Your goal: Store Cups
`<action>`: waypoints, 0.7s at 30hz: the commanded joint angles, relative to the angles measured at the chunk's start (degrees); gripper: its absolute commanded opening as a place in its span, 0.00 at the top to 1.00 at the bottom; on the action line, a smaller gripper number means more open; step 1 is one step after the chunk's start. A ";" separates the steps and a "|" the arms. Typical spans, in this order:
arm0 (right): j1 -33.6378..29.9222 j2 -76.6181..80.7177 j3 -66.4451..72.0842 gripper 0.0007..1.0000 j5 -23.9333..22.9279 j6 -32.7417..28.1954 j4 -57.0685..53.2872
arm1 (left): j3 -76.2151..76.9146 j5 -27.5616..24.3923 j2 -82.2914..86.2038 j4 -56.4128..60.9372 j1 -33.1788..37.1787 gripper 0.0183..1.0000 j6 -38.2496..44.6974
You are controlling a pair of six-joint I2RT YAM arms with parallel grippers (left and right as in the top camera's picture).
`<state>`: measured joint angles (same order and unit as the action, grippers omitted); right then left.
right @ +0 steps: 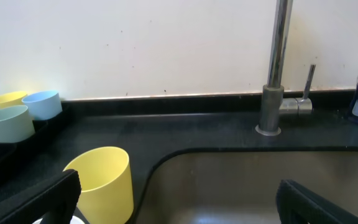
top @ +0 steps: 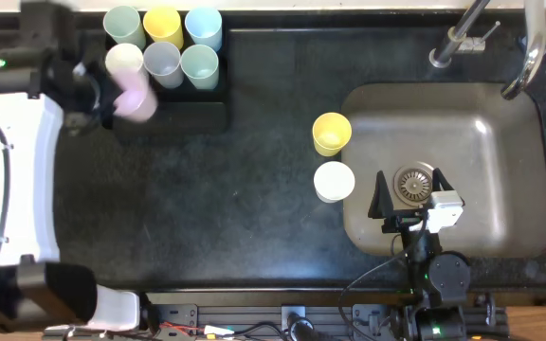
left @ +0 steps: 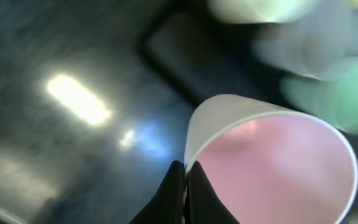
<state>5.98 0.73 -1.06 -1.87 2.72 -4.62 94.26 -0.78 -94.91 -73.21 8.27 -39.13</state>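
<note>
Pink cup [top: 138, 98], tilted, is at the upper left of the top view, over the lower-left part of the black tray [top: 197, 118]. Left tool [left: 184, 182] is clenched on its rim. Yellow cup [top: 331, 133] and white cup [top: 334, 181] stand mid-frame on the dark surface [top: 235, 208], just beside the sink [top: 500, 123]. Right tool [top: 408, 197], released, is over the sink at lower right.

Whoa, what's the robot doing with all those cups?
The left gripper is pinching the rim of a pink plastic cup at the black tray, where six pastel cups already stand. A yellow plastic cup and a white cup sit on the dark counter beside the steel sink. The right gripper is open over the sink, holding nothing.
</note>
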 commanded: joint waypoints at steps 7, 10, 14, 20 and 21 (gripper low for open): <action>-0.39 -0.48 0.81 0.00 0.15 -0.37 0.31 | -0.72 3.15 -0.76 3.17 4.00 0.98 -1.46; -0.39 -0.48 0.81 0.00 0.15 -0.35 0.31 | -0.72 3.23 -2.38 4.28 4.00 0.98 -1.53; -0.39 -0.48 0.81 0.01 0.15 -0.37 0.31 | -0.72 3.04 -4.81 6.38 4.00 0.98 -1.92; -0.39 -0.48 0.81 0.00 0.15 -0.37 0.31 | -0.72 0.83 -8.00 9.62 4.26 0.98 -2.99; -0.39 -0.48 0.81 0.00 0.15 -0.37 0.31 | -0.72 0.87 -8.52 9.77 4.31 0.98 -3.43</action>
<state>5.98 0.73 -1.06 -1.87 2.72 -4.62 92.97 0.84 -102.21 -63.81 12.12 -40.62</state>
